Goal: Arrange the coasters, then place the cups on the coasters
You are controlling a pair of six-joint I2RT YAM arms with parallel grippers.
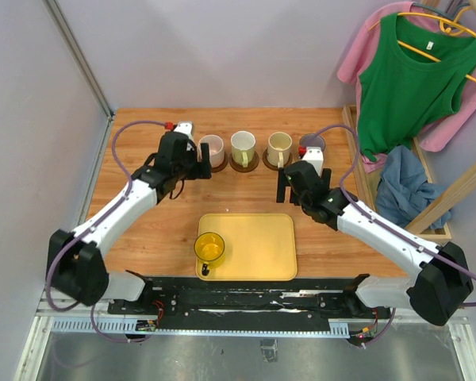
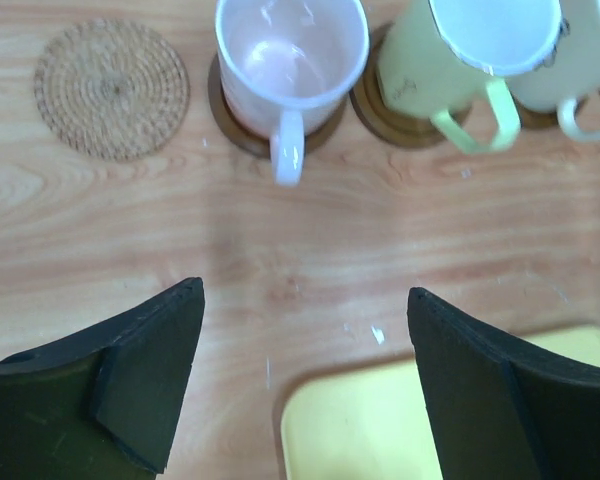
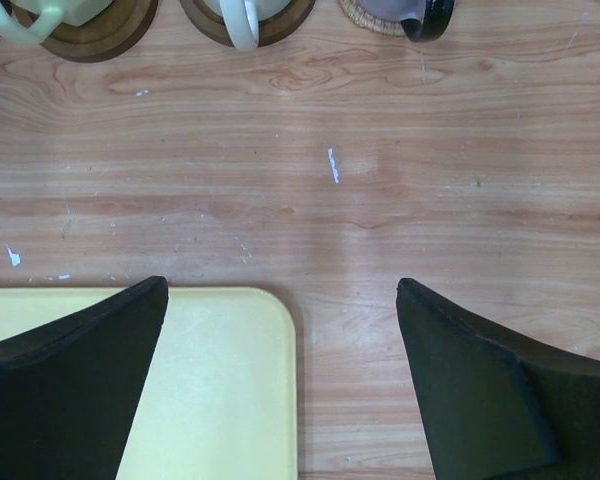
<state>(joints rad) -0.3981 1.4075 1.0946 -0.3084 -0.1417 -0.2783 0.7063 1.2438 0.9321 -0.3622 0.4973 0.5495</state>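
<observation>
Four cups stand on coasters in a row at the back: pale pink [image 1: 212, 148], green-white [image 1: 243, 145], cream [image 1: 280, 145] and grey-purple [image 1: 312, 143], the last partly hidden behind my right gripper. The translucent yellow cup [image 1: 209, 248] stands on the yellow tray [image 1: 262, 238]. A bare tan woven coaster [image 2: 112, 88] lies left of the pink cup [image 2: 290, 60]. My left gripper [image 2: 305, 290] is open and empty, just in front of the pink cup. My right gripper [image 3: 280, 284] is open and empty over the tray's far right corner [image 3: 220, 380].
A wooden rack [image 1: 428, 198] with a green top [image 1: 416, 79], pink garments and a blue cloth [image 1: 404, 186] stands off the table's right edge. A grey wall runs along the left edge.
</observation>
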